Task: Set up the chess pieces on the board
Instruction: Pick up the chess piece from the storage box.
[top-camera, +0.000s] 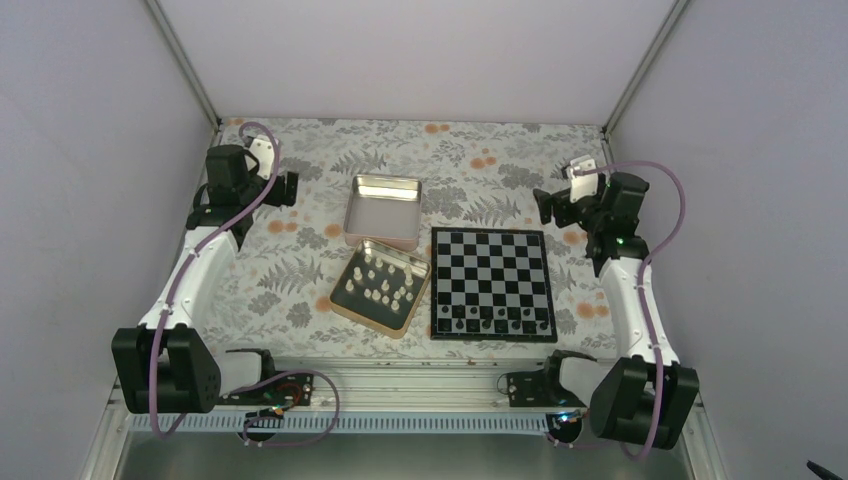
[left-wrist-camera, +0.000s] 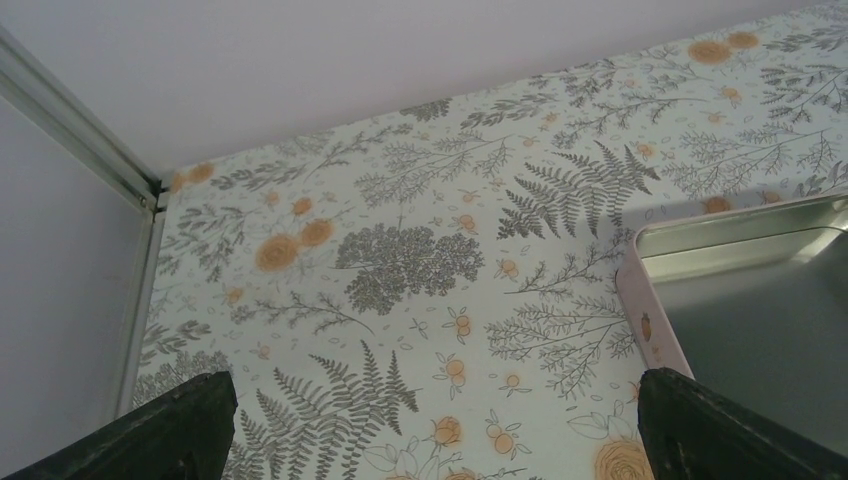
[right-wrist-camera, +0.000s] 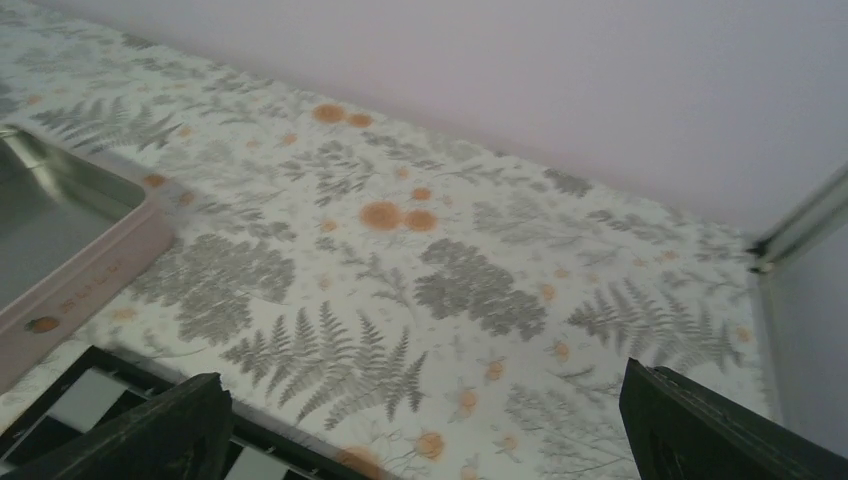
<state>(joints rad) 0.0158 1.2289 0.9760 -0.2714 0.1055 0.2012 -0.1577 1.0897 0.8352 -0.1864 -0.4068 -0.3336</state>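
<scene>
The tiny cream-white chess pieces (top-camera: 384, 294) stood crowded in a shallow square metal tin (top-camera: 347, 276) beside the black-and-silver chequered board (top-camera: 492, 265). The left jaws and right jaws hung wide open, empty. Grasping one piece risked toppling close neighbours.

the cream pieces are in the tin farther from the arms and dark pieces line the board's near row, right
Wrong tin: the top external view shows the cream pieces in the nearer tin, while the farther tin looks empty. The dark pieces do line the board's near row.
</scene>
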